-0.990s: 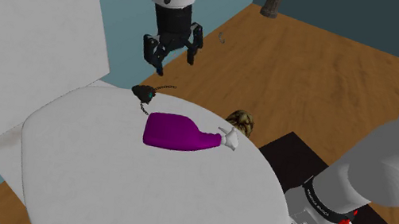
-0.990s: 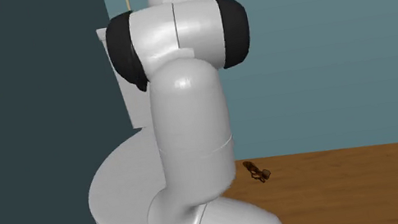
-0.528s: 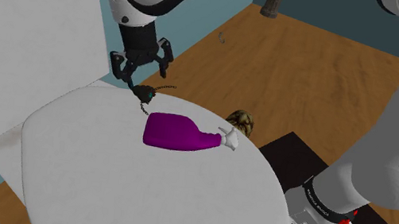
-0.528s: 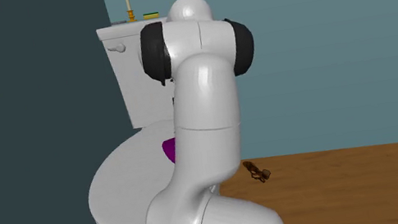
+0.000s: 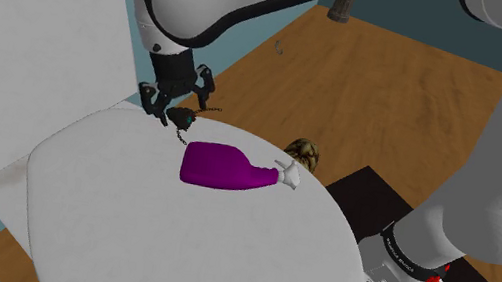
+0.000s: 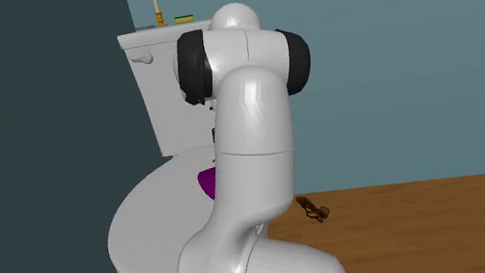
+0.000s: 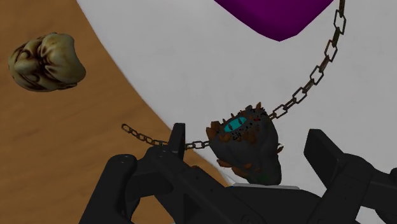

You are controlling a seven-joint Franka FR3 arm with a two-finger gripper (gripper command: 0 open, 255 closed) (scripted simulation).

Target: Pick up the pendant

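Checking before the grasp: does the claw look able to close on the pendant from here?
Probably yes: the open claw straddles the pendant with nothing in between, and the purple bottle lies aside.

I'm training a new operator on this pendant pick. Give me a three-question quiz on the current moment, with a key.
1. True or false: the gripper is open, with the pendant between its fingers.
2. What lies near the pendant's chain on the white toilet lid? A) purple bottle B) yellow cup C) red ball
3. Fill in: the pendant's centre stone is ____.
Key: 1 true; 2 A; 3 teal.
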